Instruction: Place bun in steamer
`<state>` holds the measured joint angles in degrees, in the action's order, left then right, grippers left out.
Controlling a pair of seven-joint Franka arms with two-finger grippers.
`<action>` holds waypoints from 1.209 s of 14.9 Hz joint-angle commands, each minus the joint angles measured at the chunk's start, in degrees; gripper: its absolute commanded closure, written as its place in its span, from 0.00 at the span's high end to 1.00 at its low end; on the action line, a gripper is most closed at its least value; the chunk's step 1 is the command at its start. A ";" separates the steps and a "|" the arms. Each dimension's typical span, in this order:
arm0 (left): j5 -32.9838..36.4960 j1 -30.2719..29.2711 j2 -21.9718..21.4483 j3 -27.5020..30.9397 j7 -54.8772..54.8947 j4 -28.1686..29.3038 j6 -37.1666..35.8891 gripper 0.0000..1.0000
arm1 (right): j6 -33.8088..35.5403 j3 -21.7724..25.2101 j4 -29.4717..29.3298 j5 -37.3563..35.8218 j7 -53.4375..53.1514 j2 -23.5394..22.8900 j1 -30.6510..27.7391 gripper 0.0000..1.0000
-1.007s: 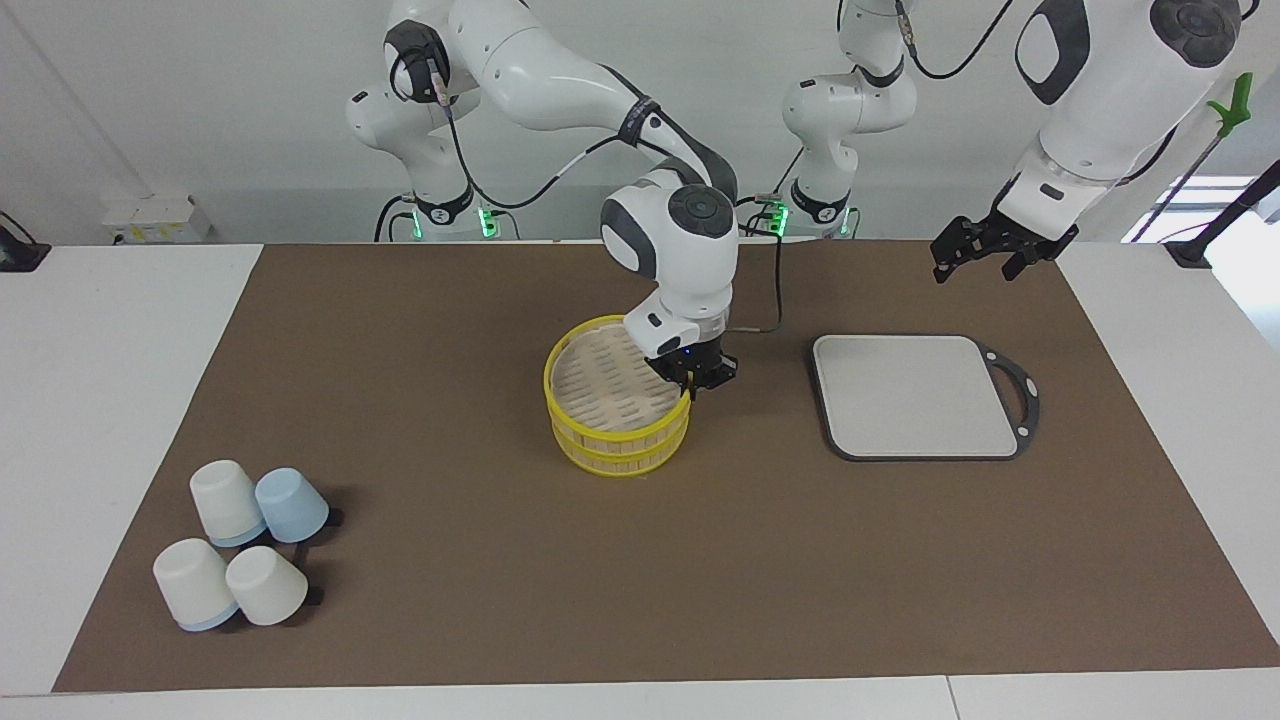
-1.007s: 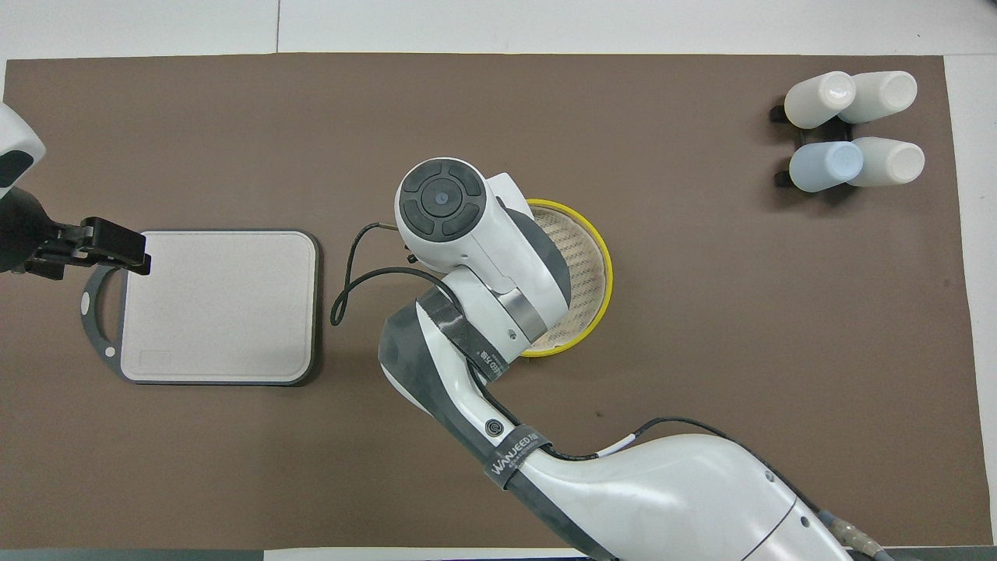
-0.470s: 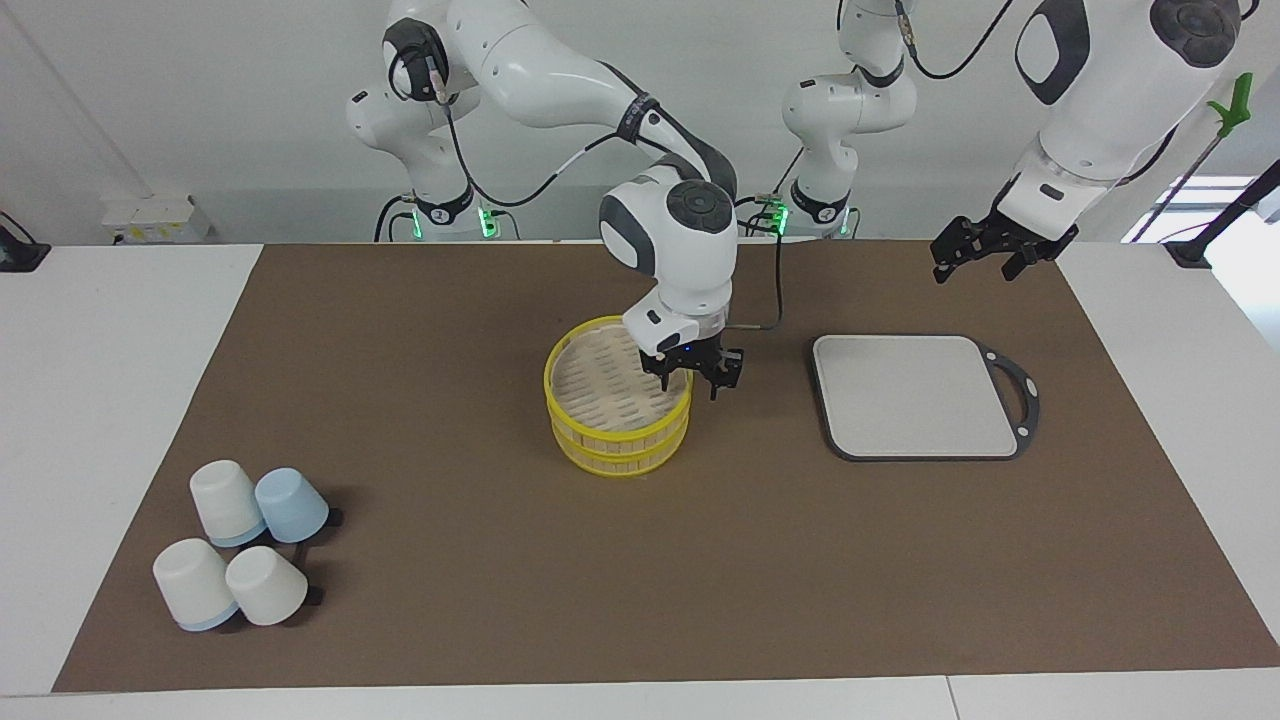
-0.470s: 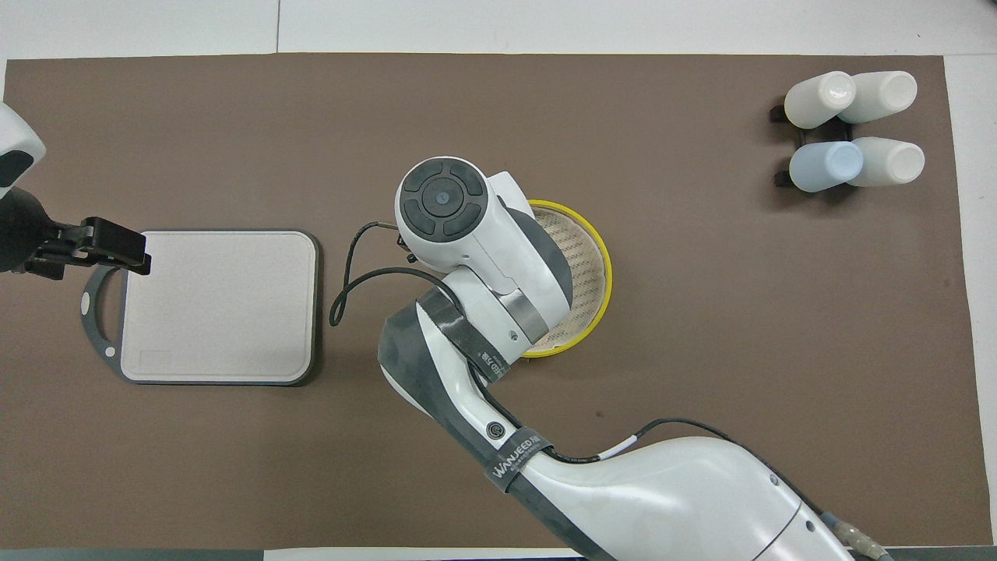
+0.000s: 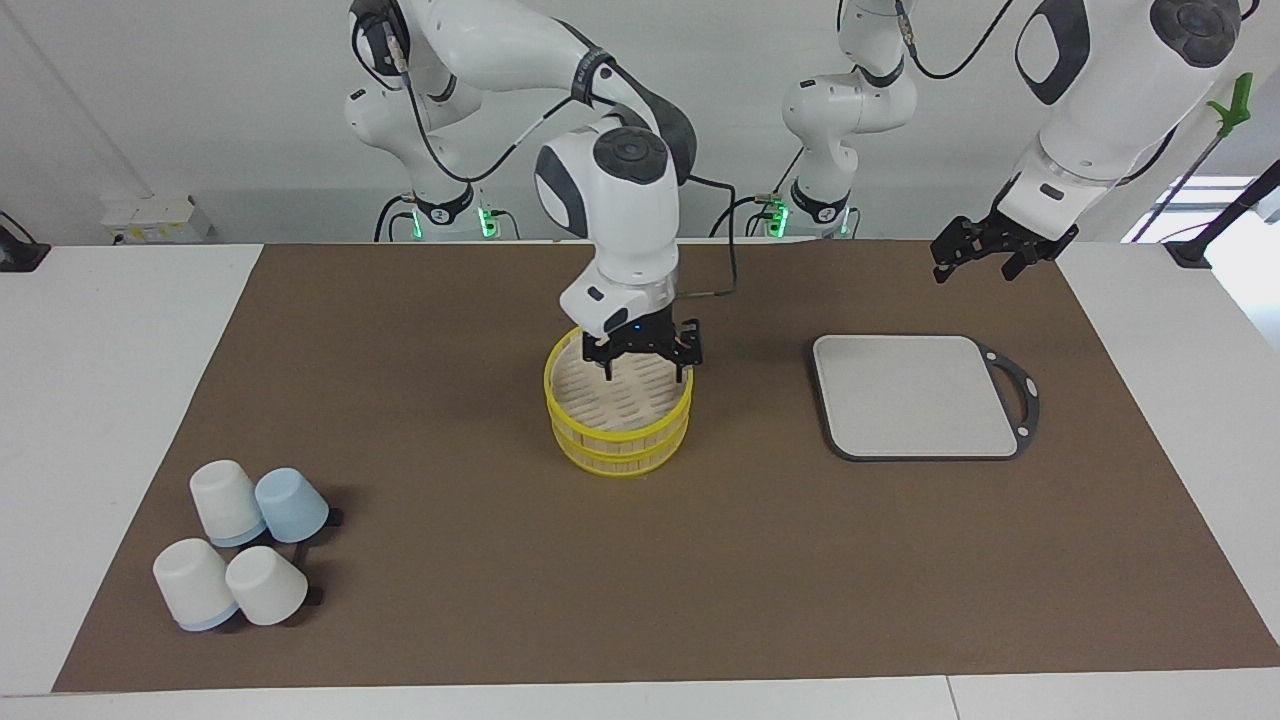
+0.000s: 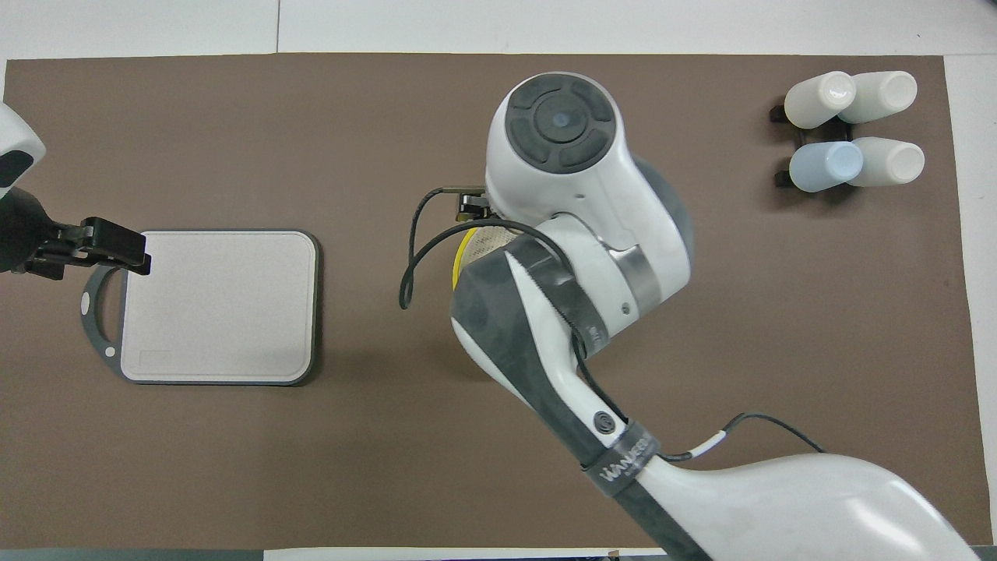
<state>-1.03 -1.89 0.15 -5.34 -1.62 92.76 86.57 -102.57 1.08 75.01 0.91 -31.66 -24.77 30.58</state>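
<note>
The right gripper (image 5: 647,364) hangs just over the steamer (image 5: 618,412), above the part of its rim at about one o'clock in the facing view, with its fingers spread wide and nothing between them. The steamer stands below it with the slatted lid on top; in the overhead view the arm covers almost all of it and only a bit of yellow rim (image 6: 459,253) shows. The bun cannot be seen in either view, so where it lies I cannot tell.

The left gripper (image 5: 978,252) waits in the air with its fingers apart and empty, over the handle end of the grey board (image 5: 913,396).

There is one steamer, one board with a dark handle, and four upturned cups (image 5: 242,543): three pale ones and one light blue (image 5: 290,504). The cups stand close together at about eight o'clock from the steamer in the facing view, well apart from it.

All things lie on a brown mat (image 5: 450,560) that covers a white table (image 5: 90,400). A white wall is at the robots' end.
</note>
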 commanded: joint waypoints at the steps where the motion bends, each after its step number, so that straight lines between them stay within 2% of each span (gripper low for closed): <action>1: 0.86 -0.83 -1.38 -0.64 0.57 1.73 1.06 1.00 | 6.05 -0.55 2.24 0.05 16.31 4.72 -5.95 1.00; 5: 0.86 -0.83 -1.38 -0.64 0.57 1.73 1.06 1.00 | 11.95 -0.55 2.24 0.05 29.44 8.15 -15.27 1.00; 8: 0.86 -0.83 -1.38 -0.64 0.57 1.73 1.06 1.00 | 15.12 -0.55 4.08 -0.03 33.76 11.13 -20.37 1.00; 10: 0.86 -0.83 -1.38 -0.64 0.57 1.73 1.06 1.00 | 14.25 -0.46 8.46 -0.56 35.17 14.64 -22.40 1.00; 13: 0.86 -0.83 -1.38 -0.64 0.57 1.73 1.06 1.00 | 5.75 -0.55 18.21 0.31 35.18 20.27 -26.96 1.00; 18: 0.86 -0.83 -1.38 -0.64 0.57 1.73 1.06 1.00 | 4.84 -0.46 18.86 0.41 37.72 20.81 -31.01 1.00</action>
<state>-1.03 -1.89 0.15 -5.34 -1.62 92.76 86.57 -95.99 1.34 91.61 0.90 3.57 -5.59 1.76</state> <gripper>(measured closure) 0.000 0.000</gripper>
